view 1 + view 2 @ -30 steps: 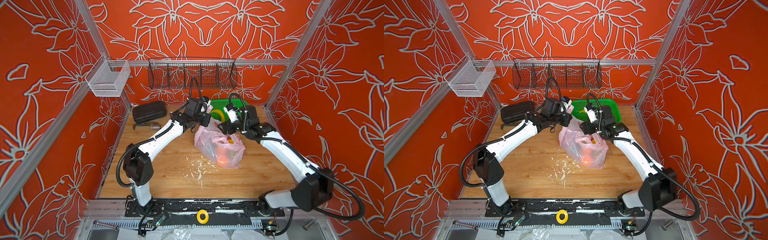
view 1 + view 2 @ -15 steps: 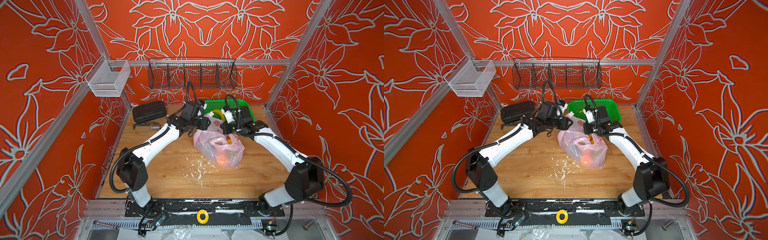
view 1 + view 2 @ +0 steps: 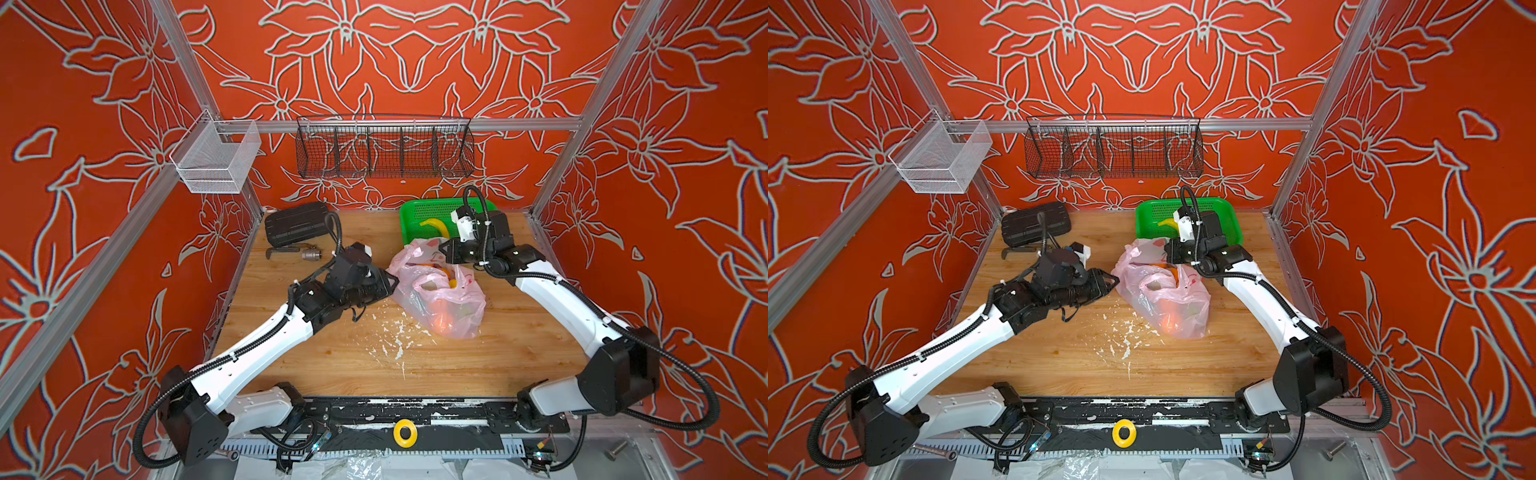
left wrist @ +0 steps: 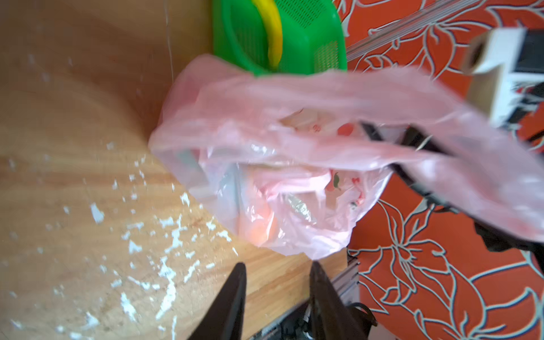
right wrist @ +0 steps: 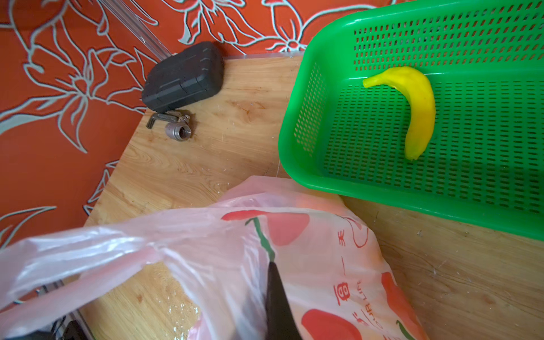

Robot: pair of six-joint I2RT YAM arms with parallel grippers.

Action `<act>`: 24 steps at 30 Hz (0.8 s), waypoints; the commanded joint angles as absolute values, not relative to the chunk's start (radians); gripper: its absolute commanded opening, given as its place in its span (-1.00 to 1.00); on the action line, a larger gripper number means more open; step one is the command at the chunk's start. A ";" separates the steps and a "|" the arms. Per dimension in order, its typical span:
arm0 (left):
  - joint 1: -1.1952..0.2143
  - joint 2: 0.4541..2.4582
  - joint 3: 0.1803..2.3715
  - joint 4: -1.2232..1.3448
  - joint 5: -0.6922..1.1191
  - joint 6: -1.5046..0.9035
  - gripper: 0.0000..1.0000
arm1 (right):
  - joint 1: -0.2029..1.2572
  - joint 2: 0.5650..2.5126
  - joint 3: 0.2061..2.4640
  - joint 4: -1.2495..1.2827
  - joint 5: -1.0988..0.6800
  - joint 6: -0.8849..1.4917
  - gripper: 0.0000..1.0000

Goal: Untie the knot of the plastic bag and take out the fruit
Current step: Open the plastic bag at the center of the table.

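We see the plastic bag [image 3: 440, 299] lying near the middle of the wooden surface [image 3: 332, 365]. Its far edge is just in front of the green basket [image 3: 409, 216], where 1 yellow banana [image 3: 434, 226] lies. Through the pink film we make out orange fruit [image 3: 446, 322]; the rest is too blurred to name. We cannot tell where the knot is.

The right gripper [image 3: 444, 252] sits at the bag's far rim. Its jaws are closed tight on a fold of the film, which the left wrist view shows pulled into a taut band.

The left gripper [image 3: 388, 284] is just beside the bag's left edge. In its wrist view the 2 fingers [image 4: 235, 294] stand partly apart with nothing between them.

White flecks [image 3: 395, 336] dot the surface in front of the bag.
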State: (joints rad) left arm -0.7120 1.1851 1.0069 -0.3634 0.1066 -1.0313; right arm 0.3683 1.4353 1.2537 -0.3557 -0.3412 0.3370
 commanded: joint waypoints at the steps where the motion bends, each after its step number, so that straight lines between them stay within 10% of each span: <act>1: -0.771 1.223 0.946 -0.279 0.039 -1.284 0.07 | 0.367 1.417 1.264 -0.324 -0.388 0.379 -1.00; 10: -0.773 1.412 0.984 -0.122 -0.023 -1.377 0.95 | 0.368 1.371 1.221 -0.306 -0.487 0.371 -1.00; 24: -0.690 1.619 1.112 -0.022 0.045 -1.425 0.97 | 0.376 1.299 1.157 -0.275 -0.535 0.389 -1.00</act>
